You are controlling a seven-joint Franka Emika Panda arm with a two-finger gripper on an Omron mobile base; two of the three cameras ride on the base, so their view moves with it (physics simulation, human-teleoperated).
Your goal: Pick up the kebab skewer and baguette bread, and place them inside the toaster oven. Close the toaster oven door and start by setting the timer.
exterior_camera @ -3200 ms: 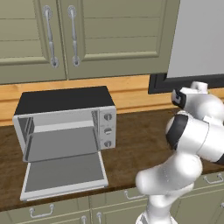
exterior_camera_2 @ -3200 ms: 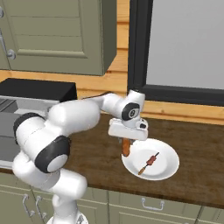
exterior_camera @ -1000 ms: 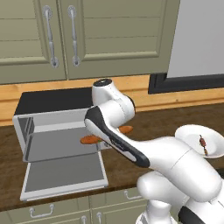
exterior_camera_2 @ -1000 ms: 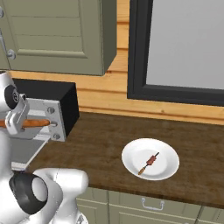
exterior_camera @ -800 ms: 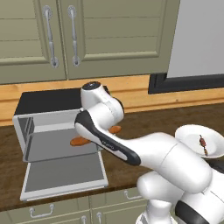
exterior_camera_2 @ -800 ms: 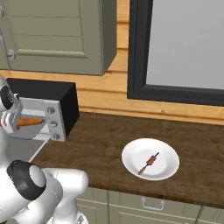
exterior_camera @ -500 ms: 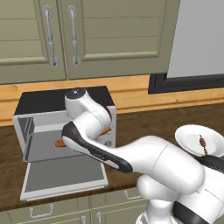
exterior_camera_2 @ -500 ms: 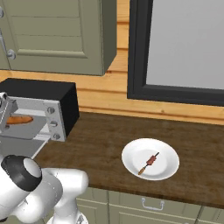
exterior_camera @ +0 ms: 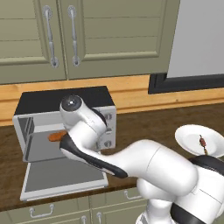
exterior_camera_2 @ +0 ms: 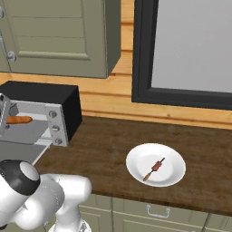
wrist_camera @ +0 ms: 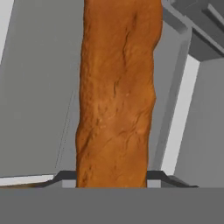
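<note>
The baguette bread [wrist_camera: 116, 96], a long orange-brown loaf, runs up the hand view from between my gripper [wrist_camera: 112, 178], which is shut on it. Its end [exterior_camera: 56, 136] pokes out left of my wrist inside the open toaster oven [exterior_camera: 65, 99], above the cavity floor. From the right base view the baguette bread [exterior_camera_2: 18, 120] shows within the toaster oven [exterior_camera_2: 45, 97] opening. The toaster oven door [exterior_camera: 65, 179] lies folded down flat. The kebab skewer [exterior_camera_2: 154, 168] rests on a white plate [exterior_camera_2: 174, 174], and the kebab skewer [exterior_camera: 202, 142] sits at the far right in the left base view.
Three knobs [exterior_camera_2: 53, 122] line the oven's right panel. Wall cabinets [exterior_camera: 87, 35] hang above the counter, and a dark-framed window [exterior_camera_2: 190, 50] sits behind the plate. My arm's white links [exterior_camera: 148, 170] arch over the wooden counter [exterior_camera_2: 104, 145] in front of the oven.
My arm has swung left, carrying the baguette from in front of the knob panel into the oven cavity. The skewer and plate stayed put.
</note>
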